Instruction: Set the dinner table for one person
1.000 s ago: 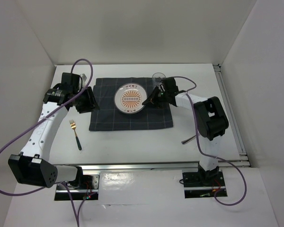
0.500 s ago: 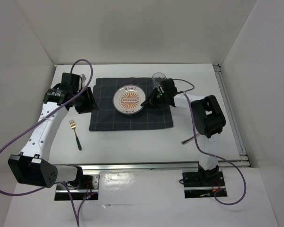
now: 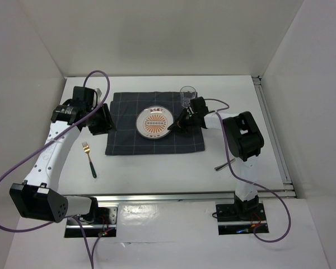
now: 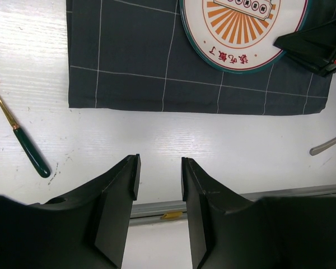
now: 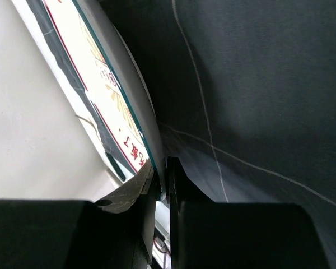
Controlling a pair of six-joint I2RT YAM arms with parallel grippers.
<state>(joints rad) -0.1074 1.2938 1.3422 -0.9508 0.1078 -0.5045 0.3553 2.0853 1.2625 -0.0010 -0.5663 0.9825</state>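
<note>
The white counter spreads beneath both arms and carries a dark checked placemat at its middle. The right hand sits low over the placemat's right half, fingers pressed together on the right rim of the orange-patterned plate, pinching it. The left hand hangs over the placemat's left edge with fingers spread, holding nothing. A fork lies on the bare counter left of the placemat, and a glass stands at its far right corner.

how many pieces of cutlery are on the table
2: a green-handled gold fork left of the placemat, and a silver utensil right of it, partly hidden by the right arm.
</note>
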